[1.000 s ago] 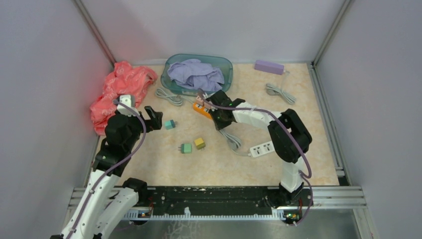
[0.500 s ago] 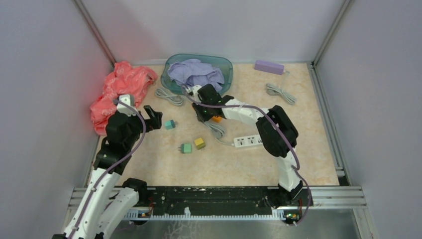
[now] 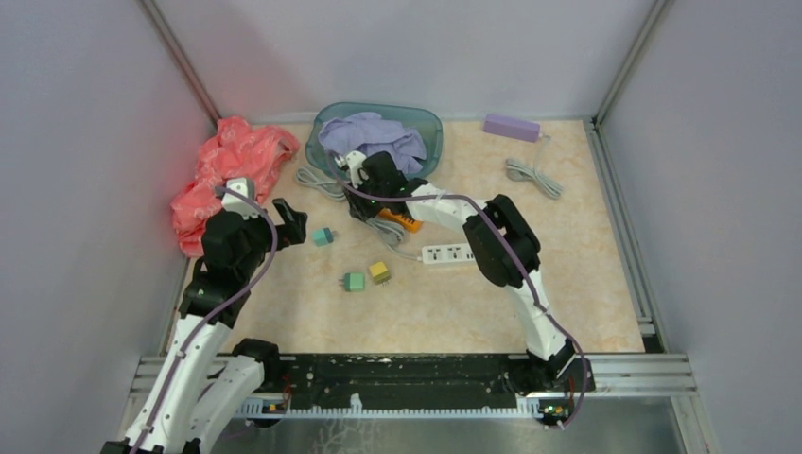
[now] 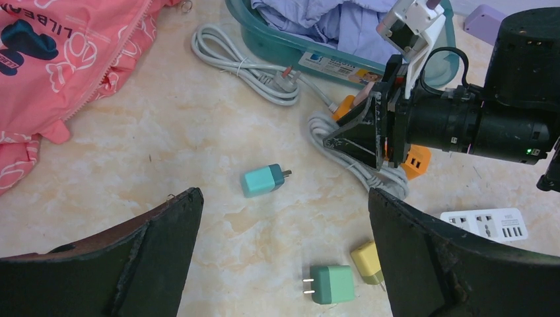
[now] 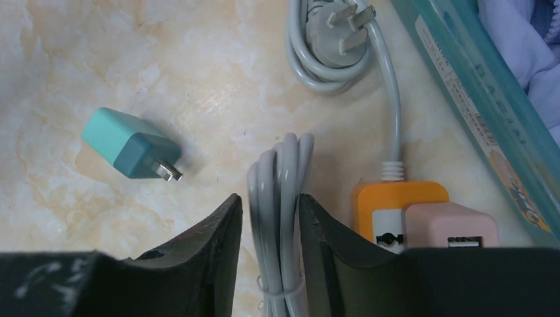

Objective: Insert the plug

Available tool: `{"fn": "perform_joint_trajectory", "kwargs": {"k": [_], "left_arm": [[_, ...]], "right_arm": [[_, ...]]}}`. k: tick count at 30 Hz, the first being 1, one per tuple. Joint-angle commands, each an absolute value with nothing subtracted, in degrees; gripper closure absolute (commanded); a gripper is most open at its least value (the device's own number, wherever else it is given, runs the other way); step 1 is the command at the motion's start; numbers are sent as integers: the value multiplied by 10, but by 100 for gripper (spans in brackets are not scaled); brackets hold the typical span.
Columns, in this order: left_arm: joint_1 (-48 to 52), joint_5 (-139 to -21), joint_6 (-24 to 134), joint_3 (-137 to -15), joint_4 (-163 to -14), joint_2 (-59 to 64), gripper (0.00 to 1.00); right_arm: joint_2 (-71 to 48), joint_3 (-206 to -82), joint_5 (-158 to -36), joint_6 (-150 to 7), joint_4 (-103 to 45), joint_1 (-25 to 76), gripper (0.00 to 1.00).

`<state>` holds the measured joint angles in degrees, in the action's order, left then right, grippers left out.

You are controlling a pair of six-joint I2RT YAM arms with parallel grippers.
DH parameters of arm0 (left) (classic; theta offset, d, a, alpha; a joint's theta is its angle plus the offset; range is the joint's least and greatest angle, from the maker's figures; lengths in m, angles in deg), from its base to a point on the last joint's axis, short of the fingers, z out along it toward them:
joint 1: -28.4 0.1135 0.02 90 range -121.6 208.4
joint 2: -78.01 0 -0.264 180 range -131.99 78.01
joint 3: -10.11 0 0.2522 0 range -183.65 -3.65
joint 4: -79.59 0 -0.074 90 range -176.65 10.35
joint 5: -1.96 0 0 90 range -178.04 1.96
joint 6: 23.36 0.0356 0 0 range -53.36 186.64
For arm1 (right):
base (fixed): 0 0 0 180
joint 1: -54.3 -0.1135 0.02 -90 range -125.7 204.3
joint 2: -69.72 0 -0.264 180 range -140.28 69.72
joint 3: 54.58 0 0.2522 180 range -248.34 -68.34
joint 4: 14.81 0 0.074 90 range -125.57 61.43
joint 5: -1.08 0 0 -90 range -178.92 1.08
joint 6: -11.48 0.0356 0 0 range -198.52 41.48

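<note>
Teal plug is lying flat on the marbled bench, just ahead of the left pincer. Its long axis is running across the bench. Its two metal prongs are pointing to the robot's right, toward the orange power strip, and in the left wrist view they are angling slightly away from the arm bases. The left pincer is hanging above the bench with its jaws spread wide and nothing between them, and the plug is showing in the gap beyond the fingertips.

The right pincer is reaching far across to the left and sitting low over the grey cable, a folded bundle coming off the white strip. Its two fingers are opening on either side of that bundle, letting go of it. A pink plug is already sitting in the orange strip's end.

A green plug is lying nearer the bases, prongs pointing left, with a yellow plug just beside it. A white power strip is lying to their right.
</note>
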<state>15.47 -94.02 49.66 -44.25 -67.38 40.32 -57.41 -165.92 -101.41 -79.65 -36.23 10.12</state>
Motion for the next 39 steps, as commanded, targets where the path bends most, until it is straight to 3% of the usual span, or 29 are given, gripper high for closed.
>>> {"fn": "perform_joint_trajectory", "kwargs": {"k": [1,5,8,18,27,39], "left_arm": [[162,-924,492,-439,-687,400,0],[164,-921,493,-438,-689,398,0],[165,-917,492,-437,-690,395,0],[166,-908,494,-436,-692,390,0],[167,-897,494,-435,-694,378,0],[168,-875,492,-436,-698,355,0]], "right_arm": [[-554,-1688,-1039,-806,-328,93,59],[-484,-1631,-1038,-813,-340,94,42],[-427,-1570,-1024,-820,-363,96,36],[-209,-1363,-938,-786,-453,168,27],[-80,-1231,-887,-717,-519,254,20],[-51,-1121,-944,-675,-479,335,16]]}}
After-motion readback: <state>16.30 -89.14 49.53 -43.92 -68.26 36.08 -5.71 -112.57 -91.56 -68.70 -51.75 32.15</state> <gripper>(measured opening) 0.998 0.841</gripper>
